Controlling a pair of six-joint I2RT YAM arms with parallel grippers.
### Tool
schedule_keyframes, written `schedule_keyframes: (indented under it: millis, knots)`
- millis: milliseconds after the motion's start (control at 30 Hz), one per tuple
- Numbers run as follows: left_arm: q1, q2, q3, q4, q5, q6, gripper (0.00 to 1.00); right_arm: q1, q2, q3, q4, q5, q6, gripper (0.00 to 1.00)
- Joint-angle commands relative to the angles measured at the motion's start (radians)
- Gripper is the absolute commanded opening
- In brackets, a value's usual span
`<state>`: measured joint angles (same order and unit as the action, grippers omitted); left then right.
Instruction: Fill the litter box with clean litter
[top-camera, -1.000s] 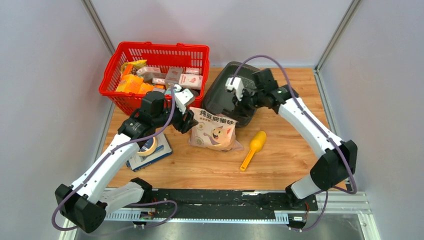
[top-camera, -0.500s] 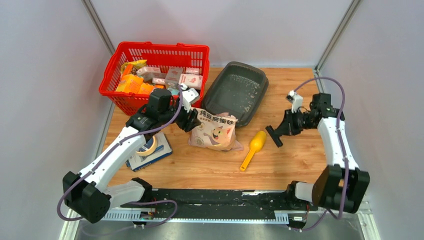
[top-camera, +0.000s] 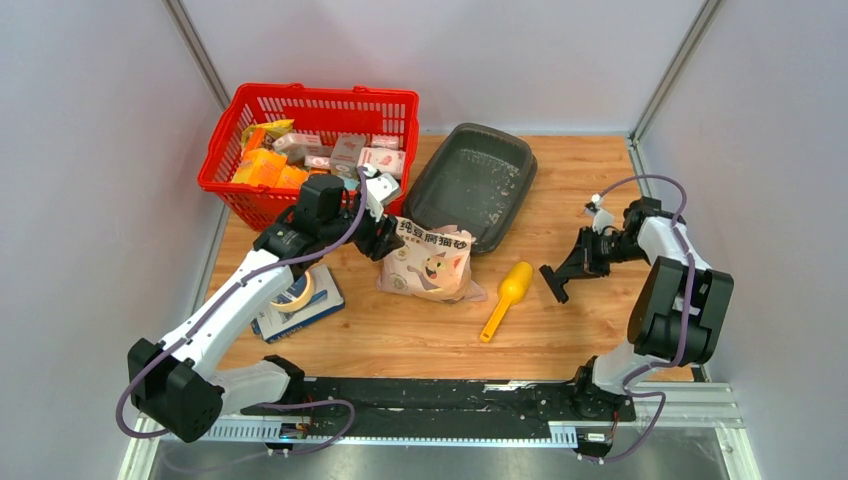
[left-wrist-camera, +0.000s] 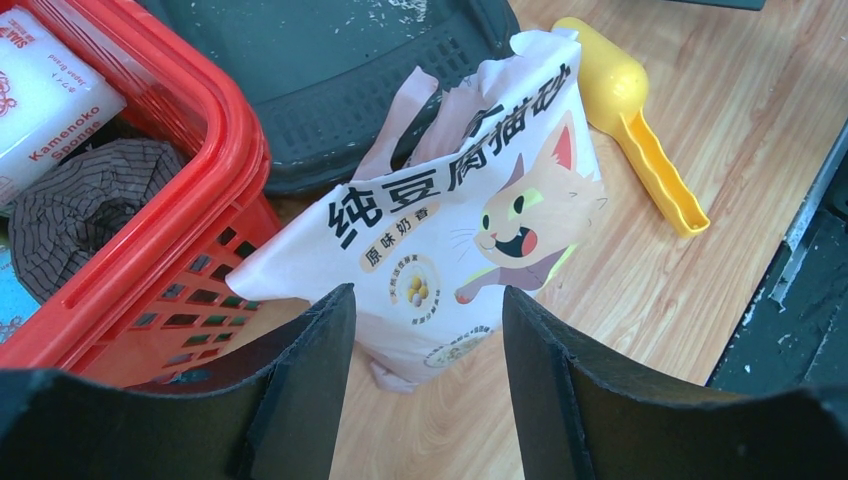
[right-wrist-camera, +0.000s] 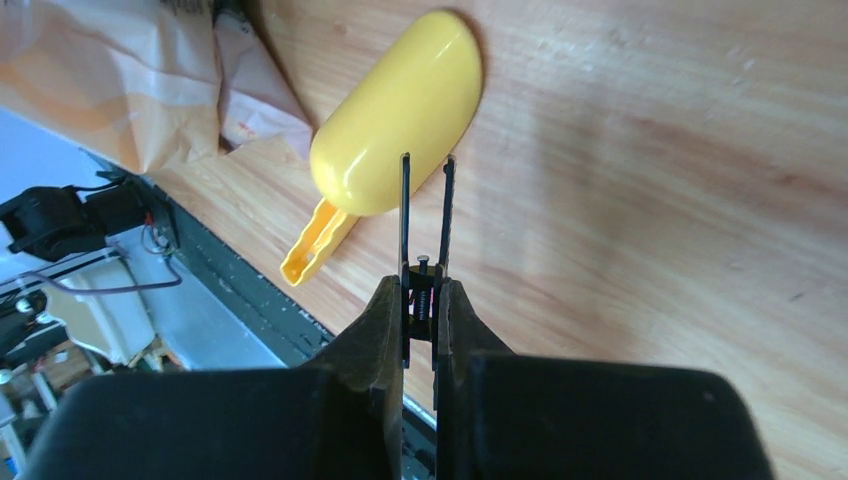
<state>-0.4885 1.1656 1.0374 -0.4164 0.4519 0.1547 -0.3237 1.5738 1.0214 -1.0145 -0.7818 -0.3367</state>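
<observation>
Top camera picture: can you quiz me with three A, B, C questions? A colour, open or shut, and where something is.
1. What colour is the litter box? A red B dark grey C yellow
2. How is the right gripper? A wide open B shut on a tool C out of sight
3. Where is the yellow scoop? A in the litter box B in the right gripper C on the table beside the bag
Answers: B, it is dark grey; B, its jaws nearly touch with a thin black tool between; C, it lies on bare wood.
</observation>
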Motion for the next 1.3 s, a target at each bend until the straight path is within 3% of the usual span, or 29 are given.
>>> schedule_keyframes:
  millis: [0, 200, 300, 400, 433, 567, 700, 733, 867, 1000, 1267]
  knots:
    - [0.005, -0.015, 0.038, 0.007, 0.013, 0.012, 0.64, 0.005, 0.034, 0.049, 0.094, 0.058, 0.011, 0.02]
    - [0.005, -0.004, 0.050, -0.009, 0.005, 0.028, 0.64, 0.003, 0.104, 0.028, 0.116, 0.131, -0.050, 0.04]
    - [0.005, -0.001, 0.050, -0.005, -0.010, 0.020, 0.64, 0.000, 0.130, 0.037, 0.113, 0.173, -0.064, 0.18]
    - [0.005, -0.007, 0.055, -0.015, -0.031, 0.014, 0.64, -0.011, 0.140, 0.092, 0.097, 0.199, -0.073, 0.40]
    - [0.005, -0.012, 0.058, -0.022, -0.039, 0.011, 0.64, -0.015, 0.135, 0.112, 0.096, 0.207, -0.073, 0.53]
    - [0.011, -0.061, 0.049, -0.059, -0.102, 0.006, 0.67, -0.009, 0.086, 0.232, 0.056, 0.185, -0.105, 0.67]
    - [0.054, -0.107, 0.015, -0.071, -0.142, -0.061, 0.71, 0.080, 0.006, 0.296, -0.010, 0.098, -0.185, 0.74]
    - [0.079, -0.112, 0.009, -0.076, -0.156, -0.087, 0.74, 0.150, -0.029, 0.310, -0.012, 0.064, -0.211, 0.78]
    - [0.131, -0.119, -0.011, -0.114, -0.199, -0.217, 0.77, 0.378, -0.058, 0.347, 0.039, -0.002, -0.206, 0.81]
    - [0.151, -0.136, -0.042, -0.113, -0.202, -0.230, 0.78, 0.610, -0.014, 0.367, 0.153, 0.033, -0.168, 0.82]
    - [0.180, -0.152, -0.060, -0.165, -0.128, -0.176, 0.74, 0.785, 0.112, 0.424, 0.321, 0.121, -0.142, 0.81]
